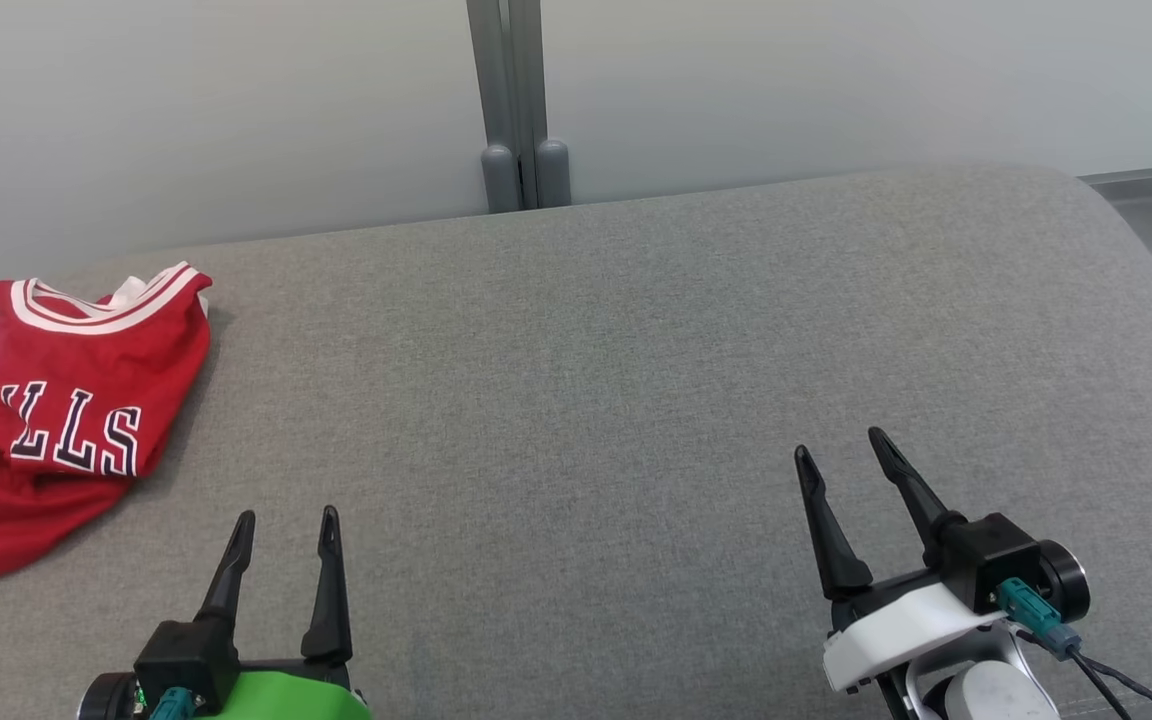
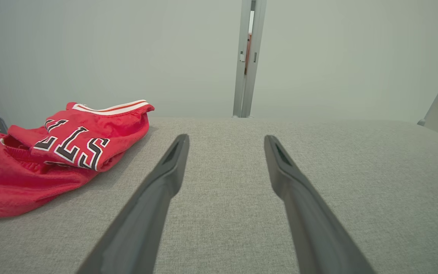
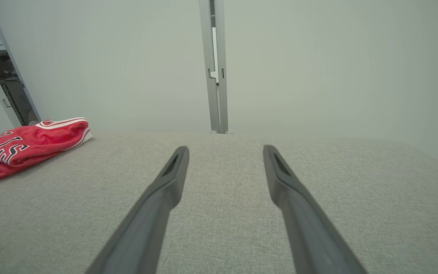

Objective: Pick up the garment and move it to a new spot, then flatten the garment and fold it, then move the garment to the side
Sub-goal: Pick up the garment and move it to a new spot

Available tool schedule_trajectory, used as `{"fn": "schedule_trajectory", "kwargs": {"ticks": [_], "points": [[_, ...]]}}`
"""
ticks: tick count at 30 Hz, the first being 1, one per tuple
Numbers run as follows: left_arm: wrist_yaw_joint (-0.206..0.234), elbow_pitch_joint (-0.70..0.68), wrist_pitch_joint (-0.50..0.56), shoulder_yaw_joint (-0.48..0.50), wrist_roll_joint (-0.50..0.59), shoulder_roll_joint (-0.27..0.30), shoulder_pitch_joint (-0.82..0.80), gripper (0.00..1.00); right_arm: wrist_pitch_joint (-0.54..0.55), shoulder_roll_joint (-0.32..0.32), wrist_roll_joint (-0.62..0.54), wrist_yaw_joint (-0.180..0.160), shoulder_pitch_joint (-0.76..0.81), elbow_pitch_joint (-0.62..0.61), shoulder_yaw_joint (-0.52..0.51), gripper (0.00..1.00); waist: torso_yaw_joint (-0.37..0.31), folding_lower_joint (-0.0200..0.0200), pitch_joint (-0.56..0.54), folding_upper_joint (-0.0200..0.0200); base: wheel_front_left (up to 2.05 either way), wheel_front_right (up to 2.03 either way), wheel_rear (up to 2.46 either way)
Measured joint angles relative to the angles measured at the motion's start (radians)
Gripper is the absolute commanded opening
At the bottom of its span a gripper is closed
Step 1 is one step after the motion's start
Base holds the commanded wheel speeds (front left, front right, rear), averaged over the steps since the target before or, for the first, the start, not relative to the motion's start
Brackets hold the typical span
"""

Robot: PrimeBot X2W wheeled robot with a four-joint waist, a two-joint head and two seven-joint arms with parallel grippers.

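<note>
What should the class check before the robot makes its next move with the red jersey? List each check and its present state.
1. The left gripper has its fingers apart and holds nothing: ok.
2. The right gripper has its fingers apart and holds nothing: ok.
3. The red jersey is fully in the head view: not ok, it runs off the left edge.
4. The jersey lies flat: not ok, it is bunched.
5. The jersey rests wholly on the grey cushion: cannot tell.
</note>
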Motion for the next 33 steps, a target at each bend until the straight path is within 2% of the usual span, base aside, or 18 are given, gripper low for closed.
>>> {"fn": "schedule_trajectory", "kwargs": {"ticks": [22,27,33], "points": [[-0.003,-0.006,0.0,0.0,0.005,0.0,0.0,1.0,0.0,0.0,0.004,0.0,0.015,0.007,-0.002,1.0,0.03,0.0,0.0,0.0,0.0,0.0,0.0],[0.007,-0.014,0.0,-0.001,0.005,0.0,-0.003,1.0,-0.001,-0.001,0.005,0.0,0.026,0.003,-0.017,1.0,0.057,0.0,-0.002,0.0,0.0,0.0,0.0],[0.01,-0.023,0.0,0.0,0.013,0.0,-0.004,1.0,-0.001,0.0,0.004,0.0,0.049,-0.002,-0.028,1.0,0.121,0.0,-0.003,0.0,0.0,0.0,0.0]]}}
